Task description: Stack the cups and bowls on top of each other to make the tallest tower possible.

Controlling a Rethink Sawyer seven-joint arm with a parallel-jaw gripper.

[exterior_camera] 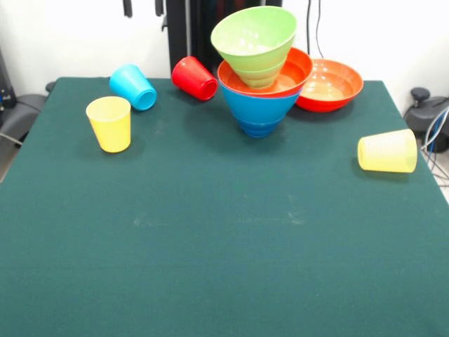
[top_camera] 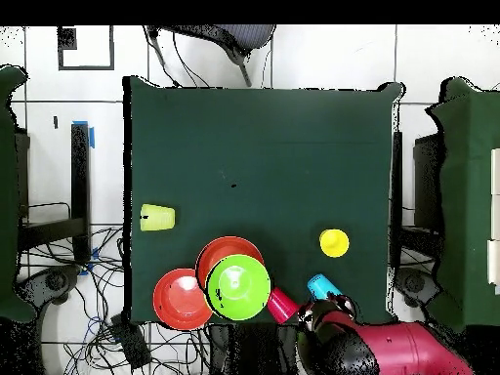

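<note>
The tower (exterior_camera: 258,77) stands at the table's far middle: a big blue bowl (exterior_camera: 258,112) at the base, an orange-red bowl (exterior_camera: 298,70) in it, and a green bowl (exterior_camera: 254,38) tilted on top, with a second green one seemingly under it. From overhead it shows green (top_camera: 238,286). The second orange-red bowl (exterior_camera: 330,84) sits beside it. The red cup (exterior_camera: 194,78) and light blue cup (exterior_camera: 133,87) lie on their sides. The yellow cup (exterior_camera: 109,123) stands upright. The ribbed pale yellow cup (exterior_camera: 387,151) lies at the right. The small dark blue bowl is hidden. My gripper (exterior_camera: 144,7) shows only two separated tips at the top edge, empty.
The green table (exterior_camera: 224,246) holds everything. In the overhead view the red and black arm (top_camera: 391,352) is drawn back at the base, next to the light blue cup (top_camera: 323,286) and red cup (top_camera: 283,305). Cables and chair bases surround the table.
</note>
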